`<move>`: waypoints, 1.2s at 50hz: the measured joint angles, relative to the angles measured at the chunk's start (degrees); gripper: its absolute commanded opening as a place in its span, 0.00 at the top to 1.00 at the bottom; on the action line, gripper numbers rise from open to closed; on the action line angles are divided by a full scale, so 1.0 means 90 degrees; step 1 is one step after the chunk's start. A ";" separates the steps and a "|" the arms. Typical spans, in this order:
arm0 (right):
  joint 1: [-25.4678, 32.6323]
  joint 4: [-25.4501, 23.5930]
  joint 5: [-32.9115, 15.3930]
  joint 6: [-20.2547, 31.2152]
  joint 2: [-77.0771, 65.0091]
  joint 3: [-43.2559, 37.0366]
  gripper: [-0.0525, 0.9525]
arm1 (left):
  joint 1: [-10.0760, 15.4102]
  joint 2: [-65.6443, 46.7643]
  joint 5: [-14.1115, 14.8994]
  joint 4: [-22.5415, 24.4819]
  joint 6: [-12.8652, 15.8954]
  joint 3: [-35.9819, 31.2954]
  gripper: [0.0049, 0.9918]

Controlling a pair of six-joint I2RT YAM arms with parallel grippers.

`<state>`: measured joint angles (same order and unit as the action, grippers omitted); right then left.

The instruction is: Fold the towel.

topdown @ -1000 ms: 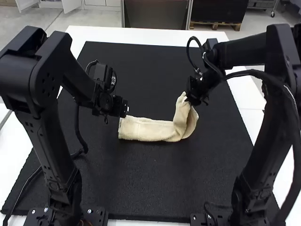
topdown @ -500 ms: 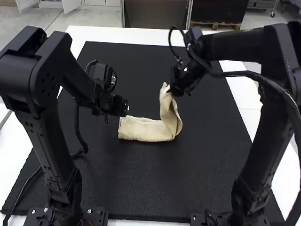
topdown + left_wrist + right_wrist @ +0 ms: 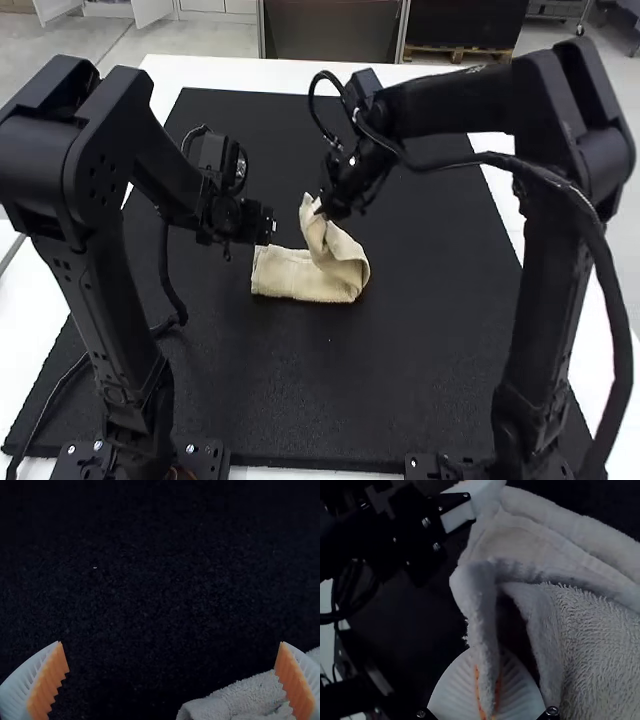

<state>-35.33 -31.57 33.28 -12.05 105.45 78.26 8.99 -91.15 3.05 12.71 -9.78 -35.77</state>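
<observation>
In the high view the cream towel [image 3: 305,275] lies as a narrow strip on the mat, its right part lifted and curled back over toward the left. My right gripper [image 3: 325,208] holds that raised end above the strip. In the right wrist view the right gripper [image 3: 487,692] is shut on an edge of the towel [image 3: 600,645]. My left gripper [image 3: 268,232] is low at the strip's left end. In the left wrist view the left gripper [image 3: 171,655] stands wide open, with part of the towel [image 3: 245,697] by one finger.
A black mat [image 3: 400,370] covers most of the white table [image 3: 300,76]. The two grippers are close together over the towel. A cable from the left arm lies across the mat's left side.
The right gripper has moved left with the towel's raised end, bending it back over the strip, so the towel's flat part is shorter. The left arm has kept still.
</observation>
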 measured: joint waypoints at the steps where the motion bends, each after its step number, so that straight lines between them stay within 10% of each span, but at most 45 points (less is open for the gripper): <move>1: -0.0017 0.0000 0.0000 0.0000 0.0032 0.0049 0.96 | -0.0012 0.0000 0.0000 0.0015 -0.0015 0.0000 0.02; 30: -0.0928 -0.0012 0.0260 0.0002 0.0928 0.0542 0.96 | -0.1520 0.0000 -0.0002 0.0046 -0.0614 -0.0272 0.02; 45: -0.0959 0.0019 0.0279 0.0002 0.1260 0.1039 0.95 | -0.1581 0.0061 0.0000 0.0051 -0.0741 -0.0274 0.02; 60: -0.0959 0.0039 0.0277 -0.0092 0.1632 0.1243 0.03 | -0.1581 0.0177 0.0024 0.0075 -0.0831 -0.0274 0.02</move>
<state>-43.97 -31.22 35.77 -12.88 120.14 89.45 -5.23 -89.56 3.27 13.39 -17.26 -38.24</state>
